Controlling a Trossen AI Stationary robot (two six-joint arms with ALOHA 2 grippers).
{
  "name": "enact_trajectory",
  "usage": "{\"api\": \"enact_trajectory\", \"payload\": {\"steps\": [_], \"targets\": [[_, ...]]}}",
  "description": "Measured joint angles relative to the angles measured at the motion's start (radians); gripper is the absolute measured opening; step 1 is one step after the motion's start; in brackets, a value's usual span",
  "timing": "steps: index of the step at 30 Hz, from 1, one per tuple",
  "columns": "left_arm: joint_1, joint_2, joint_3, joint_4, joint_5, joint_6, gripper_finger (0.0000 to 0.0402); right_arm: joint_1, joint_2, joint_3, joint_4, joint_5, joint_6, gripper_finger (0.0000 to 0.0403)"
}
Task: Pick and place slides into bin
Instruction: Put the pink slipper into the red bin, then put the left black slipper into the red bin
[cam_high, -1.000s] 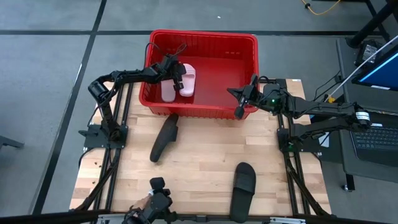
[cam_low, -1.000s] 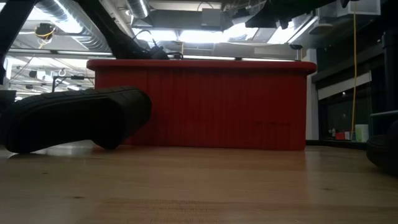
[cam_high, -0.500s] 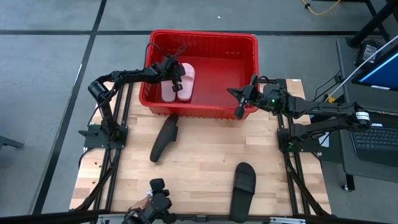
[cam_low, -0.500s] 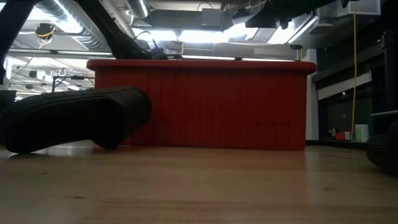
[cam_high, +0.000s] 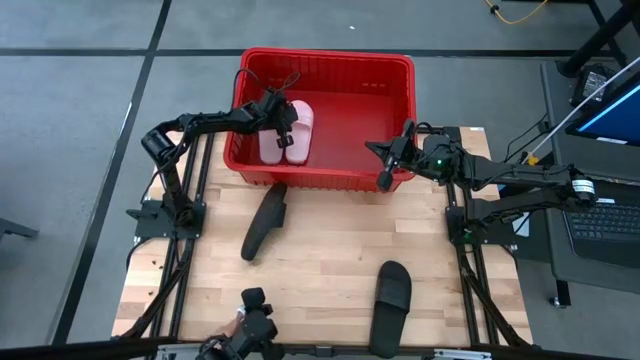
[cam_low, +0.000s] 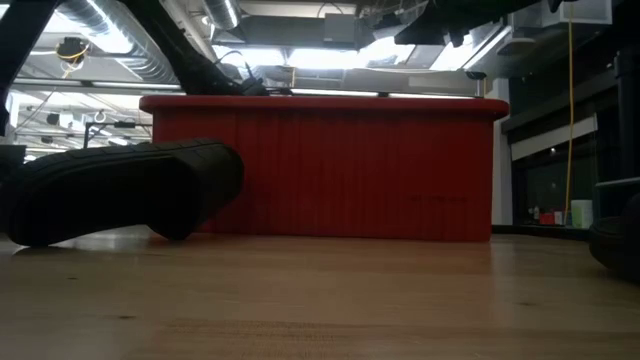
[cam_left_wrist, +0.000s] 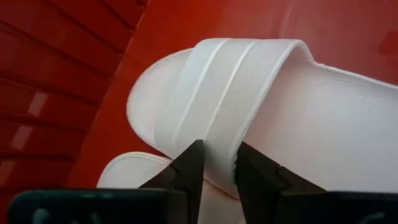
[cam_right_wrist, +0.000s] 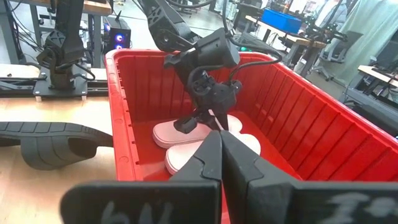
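Observation:
The red bin (cam_high: 400, 90) stands at the table's far side; it also shows in the low view (cam_low: 320, 170). Two pale pink slides lie inside it at its left end. My left gripper (cam_high: 285, 130) reaches into the bin and is slightly open at the right-hand pink slide (cam_high: 300, 125), whose toe end overlaps the other pink slide (cam_high: 268, 148). My right gripper (cam_high: 385, 180) is shut and empty over the bin's near right corner. One black slide (cam_high: 265, 220) lies on its side on the table just in front of the bin. The other black slide (cam_high: 390, 298) lies flat at the near right. My left gripper has the pink slide's broad strap at its edge (cam_left_wrist: 219, 146) between its two parted fingers (cam_left_wrist: 189, 171), coming from above and slanting down into the bin. The slide sits low in the bin, its front over the other pink slide (cam_left_wrist: 121, 177).
The bin's right half (cam_right_wrist: 292, 143) holds nothing. Bare wooden table (cam_high: 320, 260) lies between the two black slides. A dark camera mount (cam_high: 255, 325) sits at the near edge. The black slide on its side fills the low view's left (cam_low: 120, 190).

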Motion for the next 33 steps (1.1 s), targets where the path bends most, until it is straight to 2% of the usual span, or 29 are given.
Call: {"api": "enact_trajectory", "payload": {"steps": [8, 17, 25, 33], "targets": [[0.000, -0.003, 0.000, -0.001, 0.003, -0.026, 0.0120, 0.000, 0.000, 0.000, 0.000, 0.000, 0.000, 0.0003], [0.000, -0.065, 0.000, -0.041, 0.013, -0.041, 0.0148, 0.000, 0.000, 0.000, 0.000, 0.000, -0.002, 0.0003], [0.000, -0.126, 0.000, -0.187, 0.036, -0.066, 0.0151, 0.000, 0.000, 0.000, 0.000, -0.001, -0.002, 0.0003], [-0.013, -0.252, 0.000, -0.181, 0.062, -0.112, 0.0147, 0.000, 0.000, 0.000, 0.000, -0.001, -0.003, 0.0003]]}}
